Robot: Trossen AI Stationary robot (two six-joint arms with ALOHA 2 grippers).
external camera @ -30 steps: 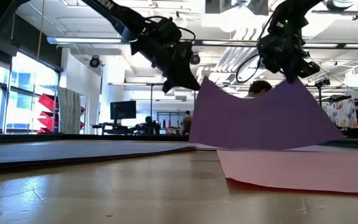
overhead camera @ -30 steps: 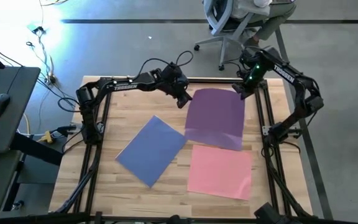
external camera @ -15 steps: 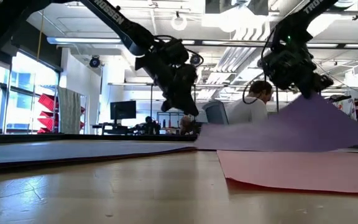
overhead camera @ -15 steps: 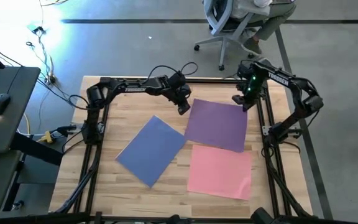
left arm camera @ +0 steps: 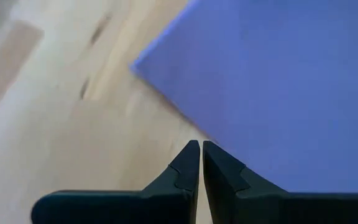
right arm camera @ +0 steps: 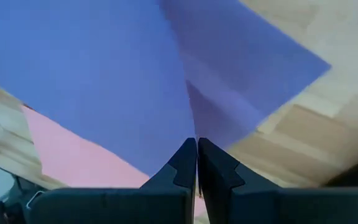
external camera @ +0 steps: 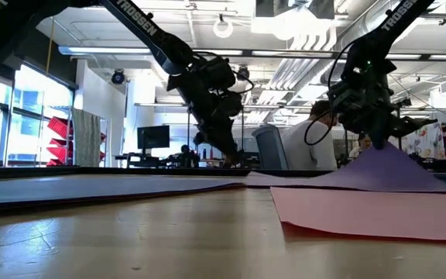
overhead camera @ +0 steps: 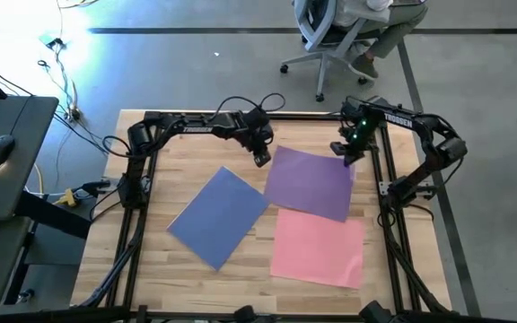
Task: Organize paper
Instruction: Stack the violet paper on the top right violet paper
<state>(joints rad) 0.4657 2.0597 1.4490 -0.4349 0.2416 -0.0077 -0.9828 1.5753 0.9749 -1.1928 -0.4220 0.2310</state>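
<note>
Right tool [overhead camera: 346,154] pinches the purple sheet's [overhead camera: 312,182] far right corner, lifting it. Left tool [overhead camera: 260,160], pressed together, hovers just beside its far left corner.

Your left gripper [overhead camera: 260,160] hangs just off the purple sheet's [overhead camera: 312,181] far left corner, fingers pressed together on nothing, its arm stretched in along the far side. Your right gripper [overhead camera: 343,153] sits at that sheet's far right corner, fingers pinched shut on the paper there, its arm elbowed out beyond the sheet's right edge.
</note>
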